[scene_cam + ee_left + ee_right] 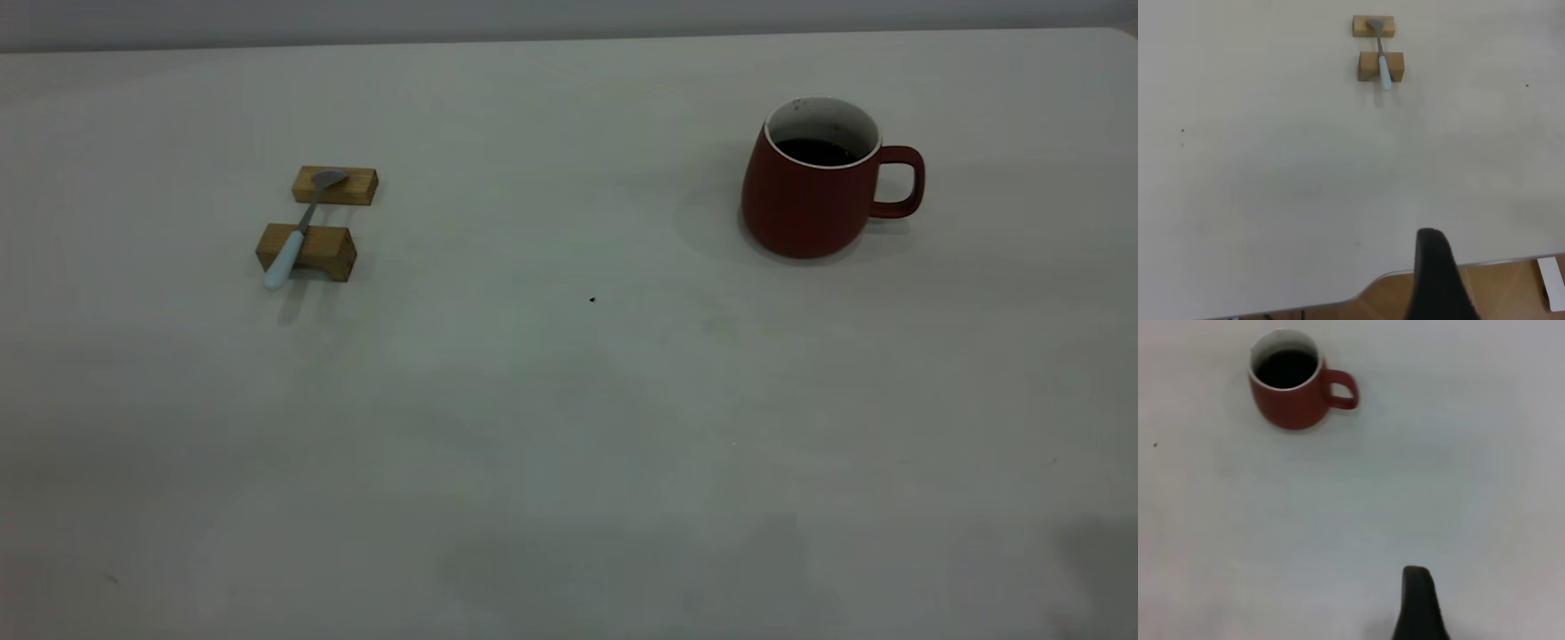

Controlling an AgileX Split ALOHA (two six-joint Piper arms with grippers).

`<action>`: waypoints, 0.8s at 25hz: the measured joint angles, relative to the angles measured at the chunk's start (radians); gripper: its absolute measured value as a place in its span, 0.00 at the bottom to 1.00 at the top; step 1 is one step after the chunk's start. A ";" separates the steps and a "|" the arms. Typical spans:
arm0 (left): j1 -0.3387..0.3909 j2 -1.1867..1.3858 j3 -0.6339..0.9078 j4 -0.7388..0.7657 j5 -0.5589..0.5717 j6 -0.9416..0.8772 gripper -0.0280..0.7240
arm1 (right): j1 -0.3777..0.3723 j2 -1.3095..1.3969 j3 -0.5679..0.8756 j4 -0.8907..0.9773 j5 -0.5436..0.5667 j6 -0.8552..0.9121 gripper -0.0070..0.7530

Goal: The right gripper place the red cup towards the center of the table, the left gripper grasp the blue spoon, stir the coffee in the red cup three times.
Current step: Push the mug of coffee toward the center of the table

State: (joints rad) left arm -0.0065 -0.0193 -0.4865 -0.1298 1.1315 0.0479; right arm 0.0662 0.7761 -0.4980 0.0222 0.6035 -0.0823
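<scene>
Both claws sit far from the work: of the left claw (1436,277) I see one dark finger over the desk (569,427) edge, and likewise of the right claw (1418,603), so I cannot tell either's state. On my exterior view the cup (813,191) with coffee (820,151) stands upright at right, handle pointing right. At left, well apart, the spoon (300,229) lies across two wooden blocks (308,251).
</scene>
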 joint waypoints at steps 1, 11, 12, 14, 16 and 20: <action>0.000 0.000 0.000 0.000 0.000 0.000 0.75 | 0.000 0.064 -0.014 0.026 -0.035 -0.034 0.77; 0.000 0.000 0.000 0.000 0.000 -0.001 0.75 | 0.000 0.714 -0.332 0.250 -0.093 -0.530 0.77; 0.000 0.000 0.000 0.000 0.000 -0.001 0.75 | 0.000 0.768 -0.362 0.261 -0.096 -0.591 0.77; 0.000 0.000 0.000 0.000 0.000 -0.001 0.75 | 0.000 0.871 -0.413 0.285 -0.101 -0.690 0.77; 0.000 0.000 0.000 0.000 0.000 -0.001 0.75 | 0.000 0.960 -0.464 0.304 -0.111 -0.799 0.77; 0.000 0.000 0.000 0.000 0.000 -0.001 0.75 | 0.000 1.133 -0.563 0.317 -0.116 -1.080 0.77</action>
State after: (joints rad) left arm -0.0065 -0.0193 -0.4865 -0.1298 1.1315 0.0466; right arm 0.0662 1.9087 -1.0612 0.3390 0.4872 -1.1625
